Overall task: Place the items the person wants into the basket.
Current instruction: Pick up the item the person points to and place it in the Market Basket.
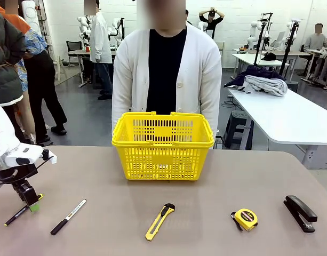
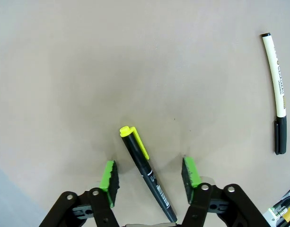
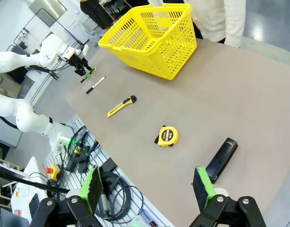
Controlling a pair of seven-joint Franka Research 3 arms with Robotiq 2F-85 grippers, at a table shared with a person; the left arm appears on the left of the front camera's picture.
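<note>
Straddling, left claw: low, pads apart around pen, neither touching it.
Pen: flat between those pads, yellow-green end pointing away from the claw.
Marker: just right of left claw.
Knife: farther right, well apart.
Basket: upright, well beyond, before person.
Tape: ahead of right claw, well apart.
Stapler: nearer, toward its right pad.
Right claw: pads apart, nothing between, raised.

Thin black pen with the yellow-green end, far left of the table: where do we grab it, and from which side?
Mid-barrel, on the black part below the yellow-green clip, coming straight down from above. The pen lies flat on the table, long and thin, so close across its narrow width. The left hand straddles it, pads clear on both sides.
</note>
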